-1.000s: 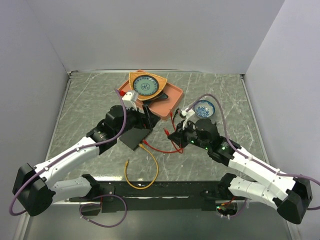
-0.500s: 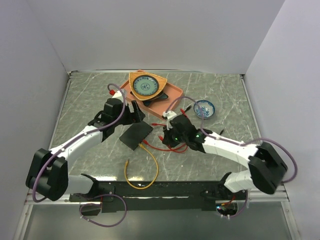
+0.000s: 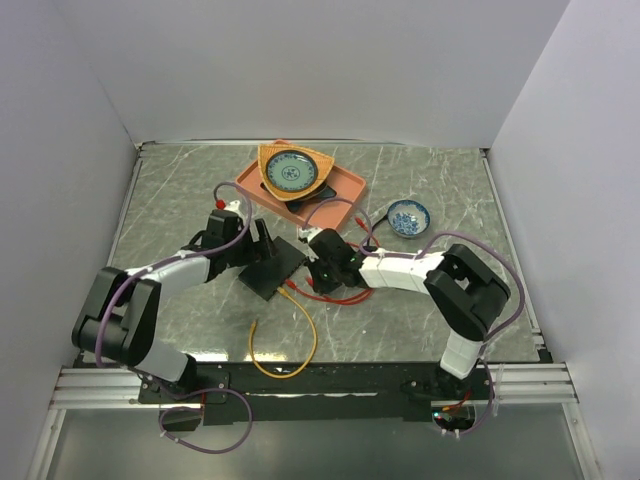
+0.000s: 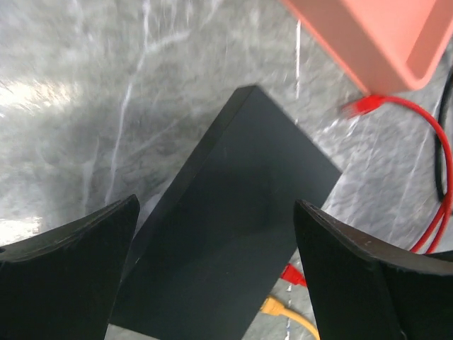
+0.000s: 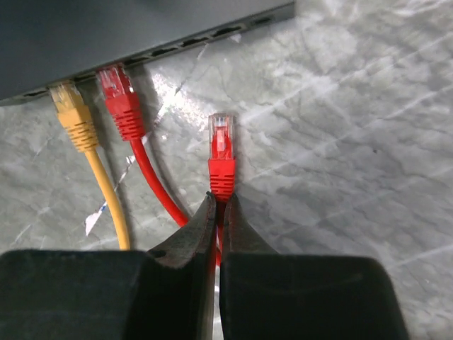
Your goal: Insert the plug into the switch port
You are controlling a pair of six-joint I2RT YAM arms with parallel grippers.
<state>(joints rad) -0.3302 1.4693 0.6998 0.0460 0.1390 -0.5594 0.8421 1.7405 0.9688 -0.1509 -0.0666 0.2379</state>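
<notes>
The flat matte-black switch box [image 3: 274,267] lies mid-table; in the left wrist view [image 4: 226,234] it fills the space between my open left gripper's [image 4: 216,276] jaws, which straddle it without touching. Its row of ports [image 5: 212,34] runs along the edge facing my right gripper. A yellow plug [image 5: 71,103] and a red plug [image 5: 117,95] sit in two ports. My right gripper [image 5: 220,202] is shut on a red cable just behind its free red plug [image 5: 221,152], which points at the port row, a short gap away. It shows in the top view [image 3: 322,268].
An orange tray [image 3: 335,195] with a patterned dish [image 3: 290,172] stands behind the box. A small blue bowl [image 3: 408,216] sits at the right. A yellow cable [image 3: 285,345] loops toward the front edge. Red cable [image 3: 345,296] lies beside the right gripper.
Both arms have stretched out and lowered toward the box. The left gripper has moved from beside the tray to over the box; the right gripper has moved left with the red plug.
</notes>
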